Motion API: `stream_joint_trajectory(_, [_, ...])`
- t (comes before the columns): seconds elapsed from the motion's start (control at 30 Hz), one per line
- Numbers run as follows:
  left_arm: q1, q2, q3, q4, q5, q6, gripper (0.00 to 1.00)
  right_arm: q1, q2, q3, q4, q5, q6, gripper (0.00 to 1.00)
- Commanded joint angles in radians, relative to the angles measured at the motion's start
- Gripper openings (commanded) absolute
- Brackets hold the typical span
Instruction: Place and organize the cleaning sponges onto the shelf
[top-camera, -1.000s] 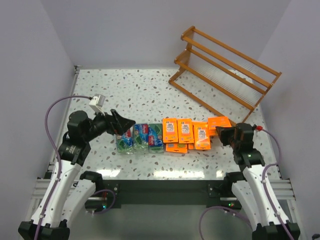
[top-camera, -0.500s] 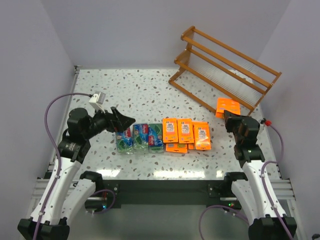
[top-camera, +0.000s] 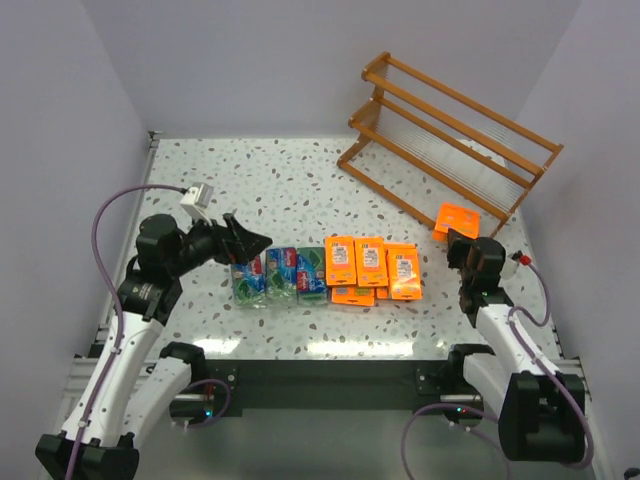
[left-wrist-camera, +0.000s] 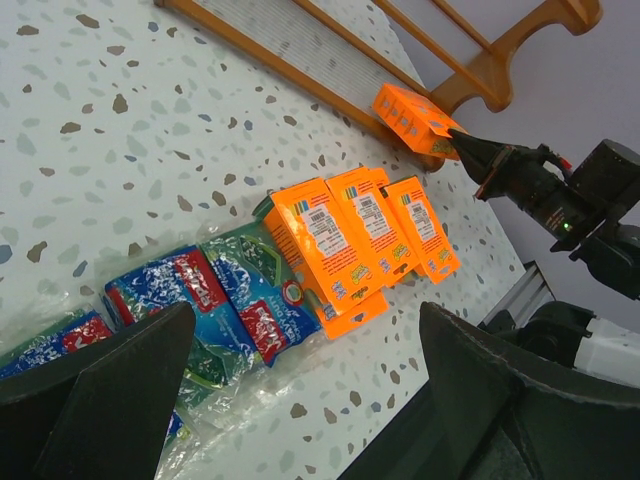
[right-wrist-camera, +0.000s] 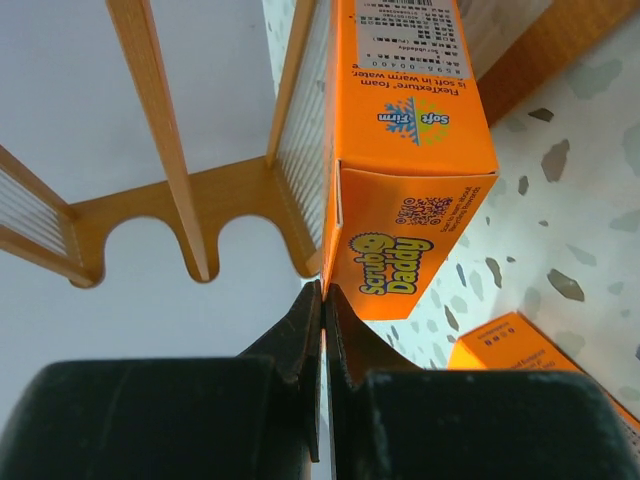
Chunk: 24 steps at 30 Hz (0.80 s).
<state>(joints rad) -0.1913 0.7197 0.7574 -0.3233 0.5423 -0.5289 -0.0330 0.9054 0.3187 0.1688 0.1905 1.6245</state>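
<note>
Three green-and-blue sponge packs (top-camera: 280, 275) and several orange packs (top-camera: 370, 265) lie in a row at the table's front middle. My right gripper (top-camera: 462, 243) is shut on the thin edge flap of one orange pack (top-camera: 456, 219), holding it by the near right end of the wooden shelf (top-camera: 450, 130). In the right wrist view the pack (right-wrist-camera: 410, 150) is in front of the shelf's long lower rail, my gripper (right-wrist-camera: 322, 290) pinching it. My left gripper (top-camera: 245, 245) is open and empty above the green-and-blue packs (left-wrist-camera: 200, 300); it shows wide apart in the left wrist view (left-wrist-camera: 305, 320).
The shelf stands slanted at the far right, its tiers holding nothing visible. The table's right edge and the grey side wall are close to my right arm. Speckled tabletop (top-camera: 250, 180) lies open left of the shelf.
My right gripper has lifted an orange pack from the right end of the row and carried it up to the shelf's near right end. The left arm has barely moved.
</note>
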Motion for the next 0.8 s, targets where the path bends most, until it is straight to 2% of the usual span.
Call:
stream_joint_trajectory(0.0, [-0.005, -0.022, 0.013, 0.017, 0.011, 0.027, 1.00, -0.004, 0.062, -0.013, 0.188, 0.072, 0.034, 0.00])
stream_joint_trajectory(0.43, [-0.005, -0.016, 0.014, 0.024, -0.004, 0.032, 1.00, -0.004, 0.335, 0.052, 0.189, 0.147, 0.166, 0.00])
stream_joint_trajectory(0.77, [-0.005, 0.027, 0.036, 0.046, -0.008, 0.032, 1.00, -0.002, 0.394, 0.071, 0.216, 0.257, 0.242, 0.00])
